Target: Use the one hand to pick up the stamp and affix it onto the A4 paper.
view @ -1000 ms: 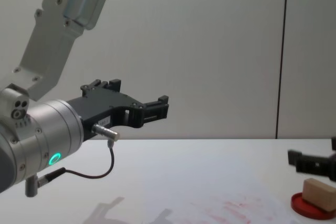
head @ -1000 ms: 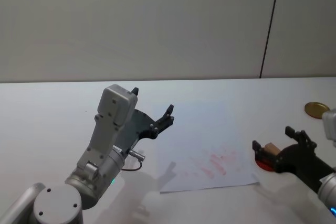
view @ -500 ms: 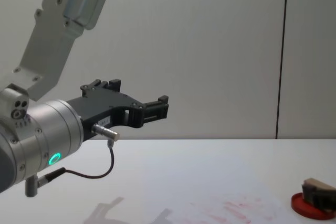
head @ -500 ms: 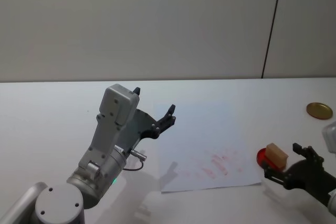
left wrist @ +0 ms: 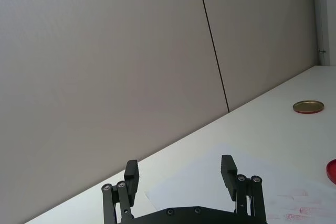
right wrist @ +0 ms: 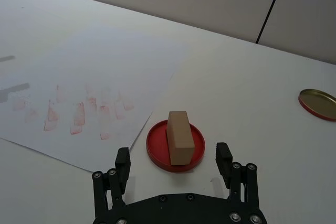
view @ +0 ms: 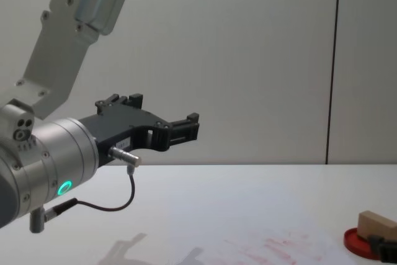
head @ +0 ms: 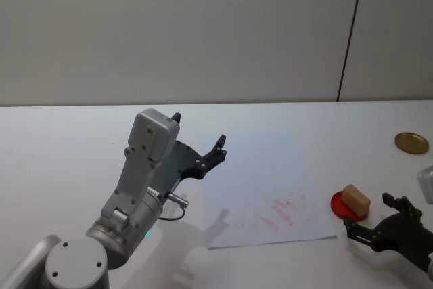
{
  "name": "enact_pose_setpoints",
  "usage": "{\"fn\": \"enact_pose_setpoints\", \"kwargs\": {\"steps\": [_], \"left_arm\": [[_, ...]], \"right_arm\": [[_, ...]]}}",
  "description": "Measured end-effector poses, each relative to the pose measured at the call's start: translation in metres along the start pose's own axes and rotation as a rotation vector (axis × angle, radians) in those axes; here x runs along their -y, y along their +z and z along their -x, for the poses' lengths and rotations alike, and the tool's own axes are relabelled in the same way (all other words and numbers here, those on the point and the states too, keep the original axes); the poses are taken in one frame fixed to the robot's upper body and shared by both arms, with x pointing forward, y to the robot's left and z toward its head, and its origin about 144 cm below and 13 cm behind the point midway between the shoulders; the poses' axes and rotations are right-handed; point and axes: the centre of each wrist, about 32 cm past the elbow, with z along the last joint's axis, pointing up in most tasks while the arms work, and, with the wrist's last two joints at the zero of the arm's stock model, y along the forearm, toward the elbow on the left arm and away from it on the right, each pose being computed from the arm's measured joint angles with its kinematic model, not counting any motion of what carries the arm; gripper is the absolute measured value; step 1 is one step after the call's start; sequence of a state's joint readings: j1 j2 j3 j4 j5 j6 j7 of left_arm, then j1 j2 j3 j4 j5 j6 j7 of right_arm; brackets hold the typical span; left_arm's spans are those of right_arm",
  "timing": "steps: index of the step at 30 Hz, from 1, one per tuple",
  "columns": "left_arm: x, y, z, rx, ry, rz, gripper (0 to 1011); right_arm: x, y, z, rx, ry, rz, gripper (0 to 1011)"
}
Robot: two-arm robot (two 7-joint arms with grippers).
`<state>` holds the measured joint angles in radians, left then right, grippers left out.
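stamp [right wrist: 179, 137], one, on one red pad [right wrist: 156, 148]

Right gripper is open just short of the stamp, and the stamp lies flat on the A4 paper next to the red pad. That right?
No: the stamp lies on the red ink pad, beside the A4 paper, not on the sheet; the right wrist view shows it. The right gripper is open just short of it. The left gripper is raised, open, idle.
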<state>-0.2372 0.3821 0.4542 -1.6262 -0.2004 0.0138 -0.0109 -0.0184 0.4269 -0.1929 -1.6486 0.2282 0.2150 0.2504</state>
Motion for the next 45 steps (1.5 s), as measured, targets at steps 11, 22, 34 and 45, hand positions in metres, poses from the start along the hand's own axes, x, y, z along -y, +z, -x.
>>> {"fn": "enact_pose_setpoints", "kwargs": {"steps": [11,22,34,45], "left_arm": [[0.0,0.0,0.0,0.0,0.0,0.0,993],[0.0,0.0,0.0,0.0,0.0,0.0,993],[0.0,0.0,0.0,0.0,0.0,0.0,993],[0.0,0.0,0.0,0.0,0.0,0.0,993]], "right_arm": [[-0.008,-0.008,-0.006,-0.042,0.014,-0.001,1001],[-0.014,-0.016,-0.013,-0.08,0.018,-0.021,1001],[-0.022,-0.02,-0.015,-0.085,0.029,-0.02,806],[-0.029,-0.017,-0.015,-0.065,0.042,-0.035,444]]}}
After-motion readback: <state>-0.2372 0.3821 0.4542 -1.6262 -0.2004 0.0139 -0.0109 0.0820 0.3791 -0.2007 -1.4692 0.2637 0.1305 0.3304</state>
